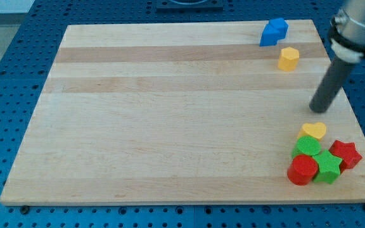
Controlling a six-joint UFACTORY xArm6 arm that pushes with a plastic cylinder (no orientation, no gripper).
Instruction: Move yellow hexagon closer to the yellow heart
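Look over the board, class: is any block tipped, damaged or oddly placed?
Nothing stands out. The yellow hexagon and blue block sit flat near the view's top right; the yellow heart heads a tight cluster at the bottom right. My tip is moving just beyond the heart, touching no block.

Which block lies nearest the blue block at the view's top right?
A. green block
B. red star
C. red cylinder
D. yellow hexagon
D: the yellow hexagon sits just below and right of the blue block, while the others cluster at the view's bottom right.
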